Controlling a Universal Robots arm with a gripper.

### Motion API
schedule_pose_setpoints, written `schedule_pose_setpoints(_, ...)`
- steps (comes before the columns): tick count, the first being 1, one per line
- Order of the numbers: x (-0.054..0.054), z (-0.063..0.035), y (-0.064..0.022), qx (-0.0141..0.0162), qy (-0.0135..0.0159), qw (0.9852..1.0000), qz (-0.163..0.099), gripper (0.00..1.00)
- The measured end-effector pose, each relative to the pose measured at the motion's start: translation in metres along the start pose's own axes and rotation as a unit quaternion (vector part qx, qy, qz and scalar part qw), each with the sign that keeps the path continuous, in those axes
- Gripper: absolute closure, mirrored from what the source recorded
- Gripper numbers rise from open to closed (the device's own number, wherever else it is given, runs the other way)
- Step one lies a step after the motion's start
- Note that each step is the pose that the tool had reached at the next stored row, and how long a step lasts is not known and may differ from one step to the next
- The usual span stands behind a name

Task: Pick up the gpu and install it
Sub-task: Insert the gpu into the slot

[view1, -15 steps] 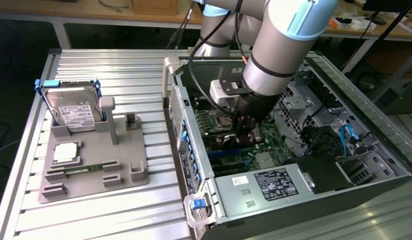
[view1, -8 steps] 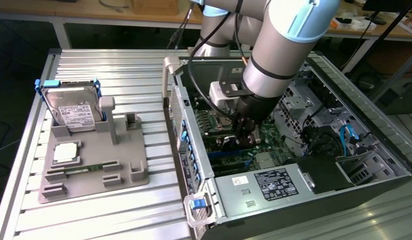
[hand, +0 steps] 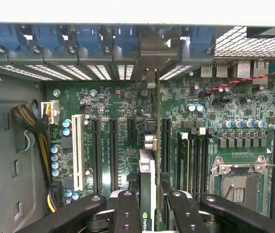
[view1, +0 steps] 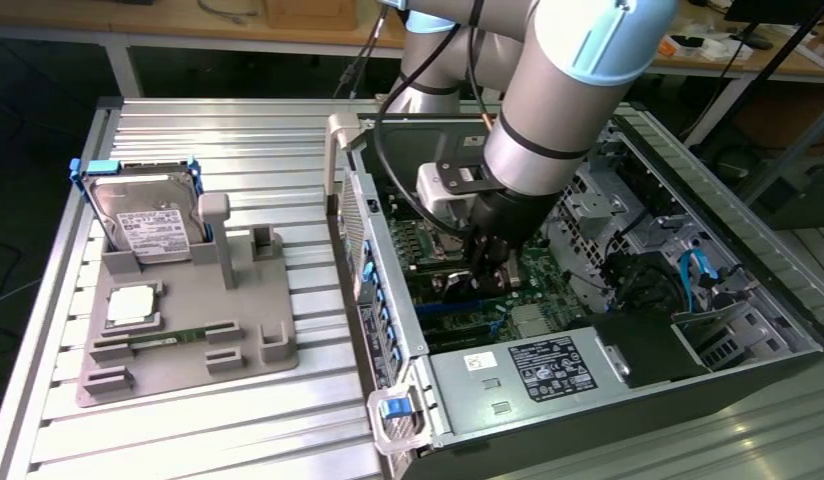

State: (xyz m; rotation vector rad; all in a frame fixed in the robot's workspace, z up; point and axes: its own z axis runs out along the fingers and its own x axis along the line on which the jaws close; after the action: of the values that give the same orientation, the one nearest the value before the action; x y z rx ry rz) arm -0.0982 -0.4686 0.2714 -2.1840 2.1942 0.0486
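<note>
My gripper (hand: 150,206) is shut on the gpu (hand: 147,167), a thin card seen edge-on, clamped between the two black fingers (hand: 128,208). The card runs across the green motherboard (hand: 113,111) among the black expansion slots. Its silvery bracket end (hand: 149,51) lies at the case's rear slot openings. In the exterior view the gripper (view1: 492,262) reaches down inside the open computer case (view1: 732,360), low over the motherboard (view1: 452,300), and hides most of the card.
A grey holder tray (view1: 185,345) at the exterior view's left carries a silver hard drive (view1: 143,225), a processor chip (view1: 132,305) and a memory stick (view1: 165,340). Inside the case are the power supply (view1: 546,365), the CPU socket (hand: 237,182) and a cable bundle (hand: 28,121).
</note>
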Motion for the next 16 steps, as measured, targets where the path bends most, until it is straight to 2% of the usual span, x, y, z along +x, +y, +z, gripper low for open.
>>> schedule_pose_setpoints(12,0.0001,0.0024,0.0017,-0.0002,0.0001,1.0,0.0,0.73)
schedule_pose_setpoints(16,0.0001,0.0024,0.0017,-0.002,-0.0001,1.0,0.0,0.73)
